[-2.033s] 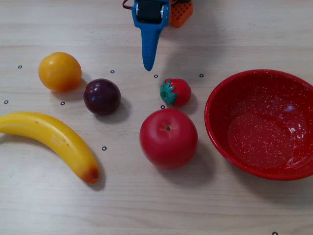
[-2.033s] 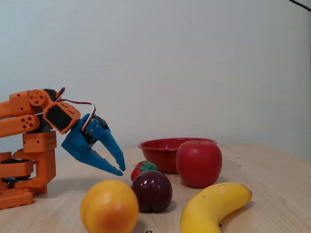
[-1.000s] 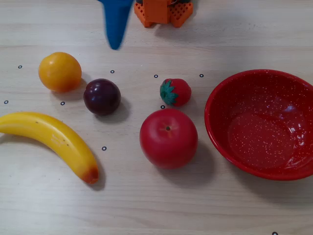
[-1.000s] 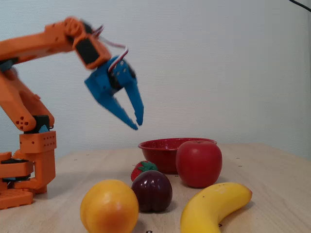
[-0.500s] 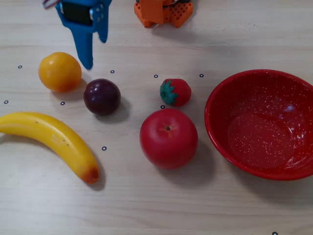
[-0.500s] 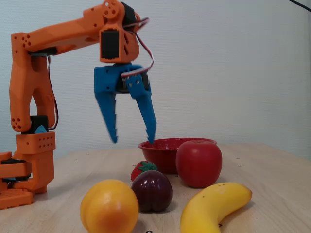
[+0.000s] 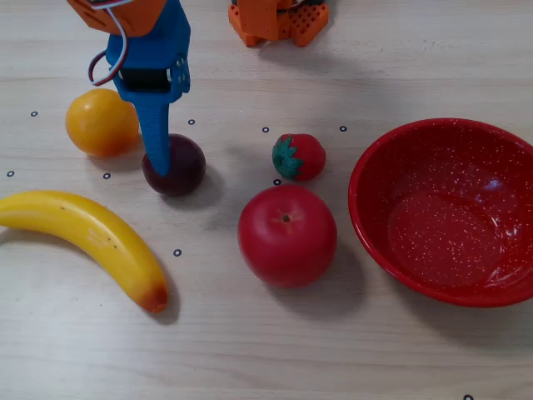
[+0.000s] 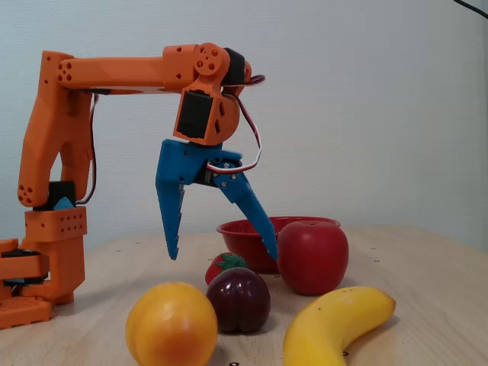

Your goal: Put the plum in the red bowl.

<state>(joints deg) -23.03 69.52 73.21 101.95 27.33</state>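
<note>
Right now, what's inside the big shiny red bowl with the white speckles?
Nothing shows inside the shallow speckled red bowl: in the top-down fixed view its whole bottom is bare. The dark purple round plum sits on the table.

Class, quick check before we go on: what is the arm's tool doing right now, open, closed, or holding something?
Tool: open, fingers spread wide, holding nothing; it hangs above the plum.

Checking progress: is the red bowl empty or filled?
Empty: the red bowl shows only bare speckled inside; the plum sits on the table.
</note>
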